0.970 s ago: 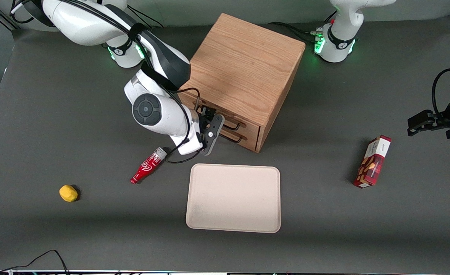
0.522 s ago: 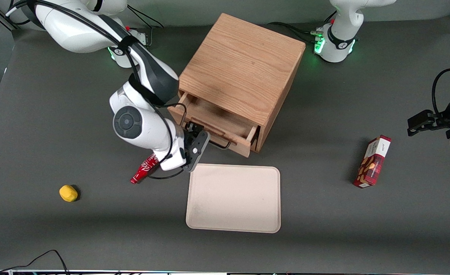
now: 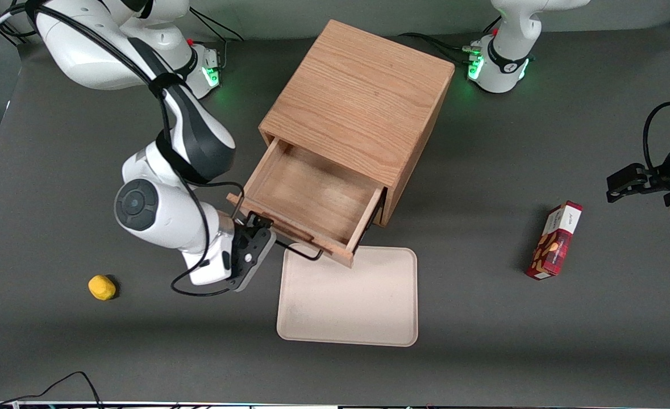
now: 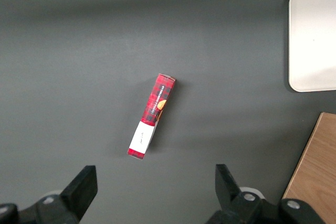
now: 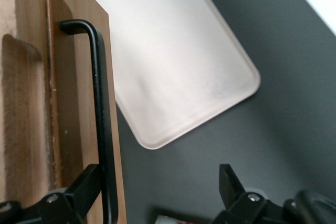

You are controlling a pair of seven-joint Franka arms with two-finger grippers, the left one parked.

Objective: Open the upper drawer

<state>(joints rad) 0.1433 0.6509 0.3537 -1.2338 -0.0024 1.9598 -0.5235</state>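
Now upper drawer (image 3: 312,196) pulled out, gripper (image 3: 267,233) open at handle (image 5: 100,103)

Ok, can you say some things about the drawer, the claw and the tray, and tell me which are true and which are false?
1. The top drawer is pulled out. True.
2. A toy lies in that drawer. False: the part that shows is bare wood.
3. The claw is open, with the drawer's black handle beside one finger. True.
4. The tray sits on the cabinet. False: it lies on the table, in front of the drawer.
5. The yellow lump is in the tray. False: it is on the table.
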